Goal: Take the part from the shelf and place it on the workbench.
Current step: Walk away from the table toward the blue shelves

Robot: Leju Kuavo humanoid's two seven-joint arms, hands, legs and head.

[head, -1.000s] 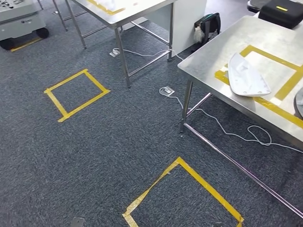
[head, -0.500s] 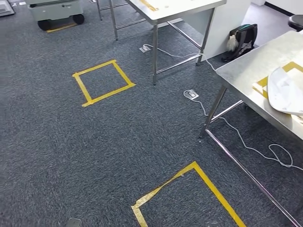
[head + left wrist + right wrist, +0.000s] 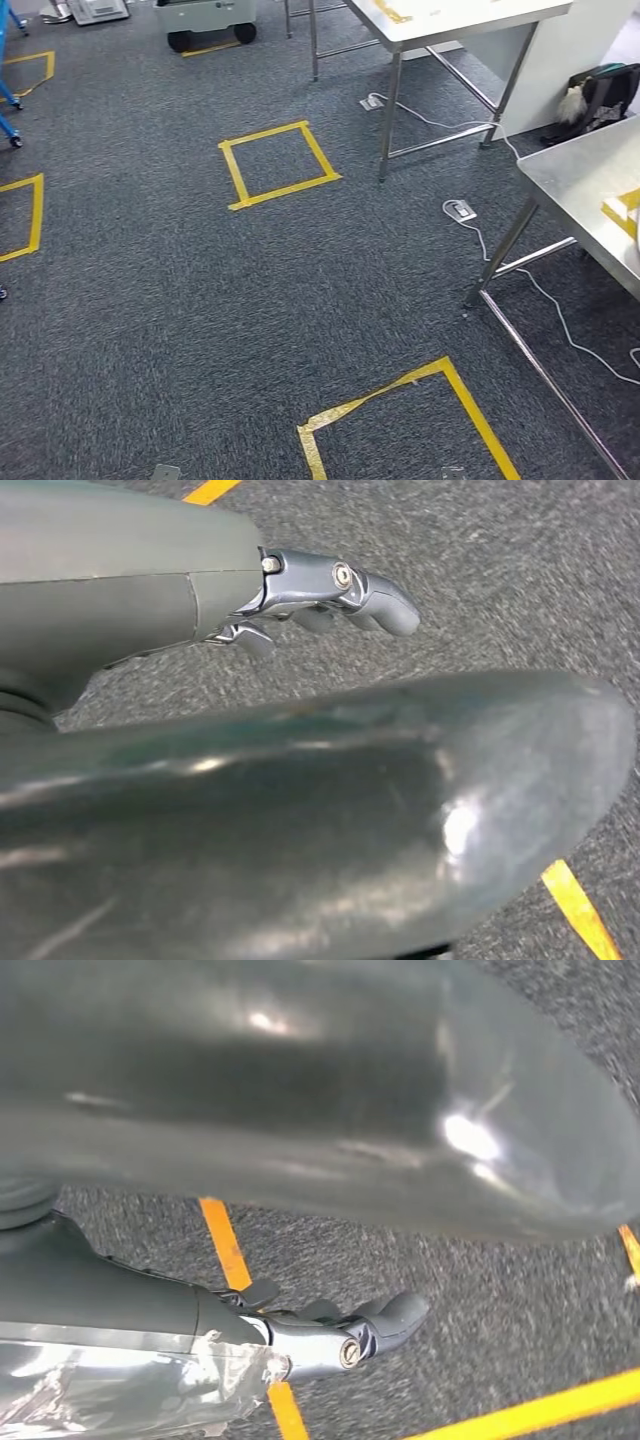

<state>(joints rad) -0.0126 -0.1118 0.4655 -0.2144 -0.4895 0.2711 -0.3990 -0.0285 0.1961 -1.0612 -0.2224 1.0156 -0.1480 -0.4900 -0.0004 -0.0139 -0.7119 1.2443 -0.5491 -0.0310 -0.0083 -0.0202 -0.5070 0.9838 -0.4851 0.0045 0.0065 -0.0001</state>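
The whole head view has slid: the camera is turning toward the robot's left, so the steel desk [image 3: 585, 190] at 3 o'clock, which a second ago took up much of the right side with the white part lying on its yellow tape frame, now shows just a corner, one leg and a scrap of tape at the picture's edge. The part itself has passed out of the frame; going by the earlier pictures it lies on that desk, off to the right. The things have not moved, the view has. My reading is that one part is already set down and the robot is swinging round, perhaps toward the shelf for another, though no shelf is recognisable yet.

In view now are a yellow tape square [image 3: 278, 164] at 12 o'clock on the carpet, a second tape square [image 3: 23, 215] at 9 o'clock, a nearer one [image 3: 407, 415] at 6 o'clock, a wheeled grey cart [image 3: 207, 18] at 11 o'clock, a second desk [image 3: 453, 20] at 1 o'clock, and a dark bag [image 3: 600, 90] on the floor at 2 o'clock, its contents too small to tell.

The left robot hand [image 3: 317, 595] hangs over the carpet with fingers loosely extended and nothing in them. The right robot hand [image 3: 332, 1335] does the same above a tape line.
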